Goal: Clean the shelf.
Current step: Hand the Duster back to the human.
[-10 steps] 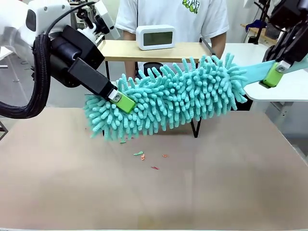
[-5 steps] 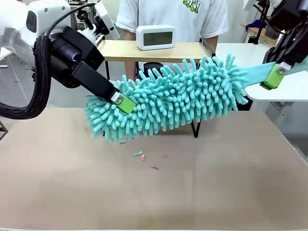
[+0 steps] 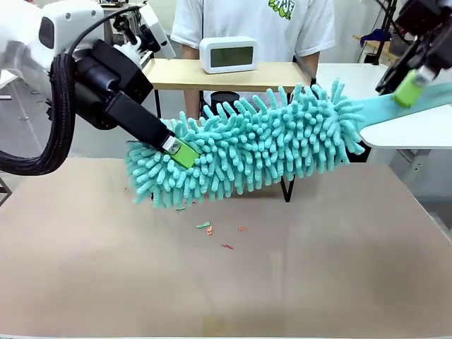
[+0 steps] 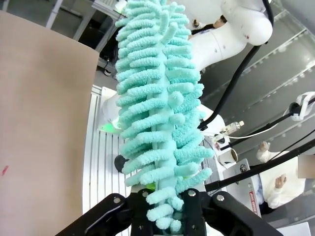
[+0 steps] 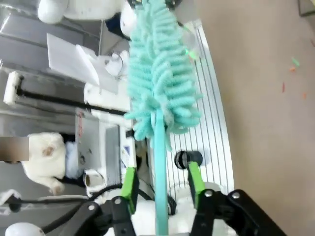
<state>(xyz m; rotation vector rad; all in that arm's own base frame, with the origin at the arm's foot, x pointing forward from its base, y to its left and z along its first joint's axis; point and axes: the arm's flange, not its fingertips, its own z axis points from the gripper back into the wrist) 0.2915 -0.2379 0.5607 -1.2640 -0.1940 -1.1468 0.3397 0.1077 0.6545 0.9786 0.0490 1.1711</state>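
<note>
Shelf behind a duster held across its front

Shelf (image 3: 226,74) stands at the far side of the brown table (image 3: 226,282), in front of a person in a white shirt (image 3: 254,21). Its light wooden top board carries a white digital clock (image 3: 227,54), set upright near the middle. Most of the rack below that board is hidden in the front view; one thin black leg (image 3: 287,189) shows under the fluff.

Across the front of it hangs a teal chenille duster (image 3: 247,145), tilted so that its end toward the robot's right sits higher. Its flat teal handle (image 3: 395,107) runs on up toward the right edge of the picture.

The left gripper (image 3: 178,149) is clamped on the lower, fluffy end of the duster; in the left wrist view the black fingers press in on the teal strands (image 4: 165,147) from both sides.

The right gripper (image 3: 411,85) stands spread apart above the handle. In the right wrist view its green pads (image 5: 130,183) sit clear on either side of the teal handle (image 5: 160,162), with a gap to each.

On the table just below the duster's lower end lie a few small scraps (image 3: 210,228), green and reddish, loosely scattered near each other.
</note>
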